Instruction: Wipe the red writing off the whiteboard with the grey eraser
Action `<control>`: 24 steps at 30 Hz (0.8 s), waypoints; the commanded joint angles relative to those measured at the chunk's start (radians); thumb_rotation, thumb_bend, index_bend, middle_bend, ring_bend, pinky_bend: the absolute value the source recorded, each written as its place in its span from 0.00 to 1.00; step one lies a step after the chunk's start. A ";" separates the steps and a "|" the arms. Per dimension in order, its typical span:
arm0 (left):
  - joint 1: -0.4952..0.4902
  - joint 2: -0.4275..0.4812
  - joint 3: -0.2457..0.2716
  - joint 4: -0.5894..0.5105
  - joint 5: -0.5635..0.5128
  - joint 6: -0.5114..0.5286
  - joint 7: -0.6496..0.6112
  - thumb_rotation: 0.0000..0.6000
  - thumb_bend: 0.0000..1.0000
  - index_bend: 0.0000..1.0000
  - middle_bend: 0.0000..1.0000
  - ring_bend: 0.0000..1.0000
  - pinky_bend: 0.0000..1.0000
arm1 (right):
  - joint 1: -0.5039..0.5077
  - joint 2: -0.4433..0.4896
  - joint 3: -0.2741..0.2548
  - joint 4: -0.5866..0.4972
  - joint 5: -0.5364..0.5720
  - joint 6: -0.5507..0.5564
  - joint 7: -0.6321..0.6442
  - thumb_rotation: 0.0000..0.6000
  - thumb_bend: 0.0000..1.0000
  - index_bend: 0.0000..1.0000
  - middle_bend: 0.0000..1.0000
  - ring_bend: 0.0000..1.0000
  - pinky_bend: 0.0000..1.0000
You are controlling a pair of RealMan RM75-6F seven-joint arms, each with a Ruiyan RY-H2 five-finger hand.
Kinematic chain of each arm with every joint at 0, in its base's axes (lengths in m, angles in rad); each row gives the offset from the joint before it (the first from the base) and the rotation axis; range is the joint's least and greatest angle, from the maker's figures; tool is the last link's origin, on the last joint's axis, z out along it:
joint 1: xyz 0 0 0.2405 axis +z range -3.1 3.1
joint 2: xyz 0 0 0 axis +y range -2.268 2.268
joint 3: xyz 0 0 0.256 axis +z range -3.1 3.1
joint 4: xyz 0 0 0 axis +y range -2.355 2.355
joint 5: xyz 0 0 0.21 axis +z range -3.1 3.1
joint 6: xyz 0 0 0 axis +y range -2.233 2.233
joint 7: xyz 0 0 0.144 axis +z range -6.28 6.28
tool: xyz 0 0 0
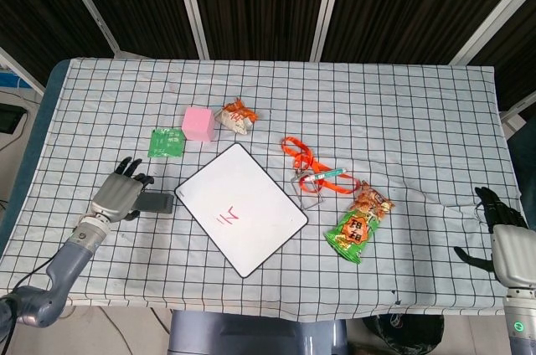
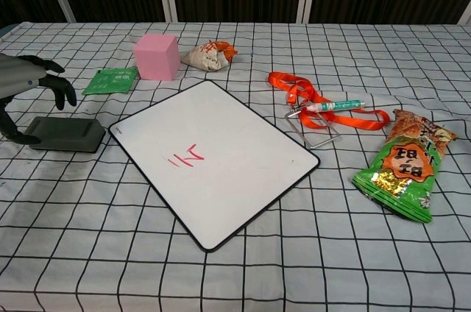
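Left hand [image 2: 26, 95] poised over the grey eraser [image 2: 66, 134], fingers spread, holding nothing; whiteboard [image 2: 221, 154] with red writing [image 2: 184, 157] lies just right of it. Right hand [image 1: 502, 234] empty, fingers apart.

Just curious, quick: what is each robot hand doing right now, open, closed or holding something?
Left robot hand: open, fingers spread over the grey eraser, not gripping it yet.
Right robot hand: open, holding nothing, at the table's edge.
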State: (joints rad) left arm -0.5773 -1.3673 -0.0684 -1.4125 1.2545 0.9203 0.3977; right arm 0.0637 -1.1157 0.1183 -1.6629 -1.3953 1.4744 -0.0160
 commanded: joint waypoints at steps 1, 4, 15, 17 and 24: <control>-0.003 -0.008 0.003 0.007 0.003 0.004 0.005 1.00 0.18 0.31 0.34 0.00 0.00 | 0.000 0.000 0.000 0.000 0.001 -0.001 -0.002 1.00 0.17 0.04 0.11 0.20 0.21; -0.007 -0.016 0.006 0.016 -0.002 0.002 0.014 1.00 0.20 0.31 0.34 0.00 0.00 | 0.001 0.000 0.000 -0.002 0.003 -0.002 -0.003 1.00 0.17 0.04 0.11 0.20 0.21; -0.020 -0.035 0.014 0.034 -0.017 -0.008 0.028 1.00 0.20 0.31 0.35 0.00 0.00 | 0.002 0.001 0.001 -0.003 0.007 -0.005 -0.003 1.00 0.17 0.04 0.11 0.20 0.21; -0.021 -0.036 0.016 0.034 -0.017 -0.009 0.027 1.00 0.20 0.31 0.35 0.00 0.00 | 0.002 0.002 0.001 -0.003 0.008 -0.006 -0.002 1.00 0.17 0.04 0.11 0.20 0.21; -0.026 -0.042 0.024 0.043 -0.011 -0.012 0.021 1.00 0.20 0.35 0.39 0.00 0.00 | 0.002 0.002 0.001 -0.004 0.009 -0.007 -0.003 1.00 0.17 0.04 0.11 0.20 0.21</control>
State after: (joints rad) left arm -0.6032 -1.4087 -0.0444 -1.3699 1.2431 0.9085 0.4188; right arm 0.0655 -1.1137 0.1193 -1.6670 -1.3861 1.4673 -0.0188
